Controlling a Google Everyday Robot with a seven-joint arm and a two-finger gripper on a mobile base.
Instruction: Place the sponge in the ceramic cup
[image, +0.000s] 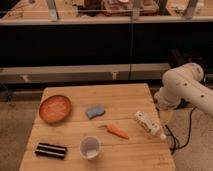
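The blue-lavender sponge (95, 111) lies flat near the middle of the wooden table (125, 96). The white ceramic cup (90, 147) stands upright near the front edge, below and slightly left of the sponge, with nothing visible inside. My gripper (150, 125) hangs high over the table's right side at the end of the white arm (182, 87). It is well to the right of both the sponge and the cup and touches neither.
An orange-brown plate (55, 108) sits at the left of the table. An orange carrot (116, 131) lies between the sponge and the gripper. A black ridged block (50, 150) rests at the front left corner. A dark counter front stands behind the table.
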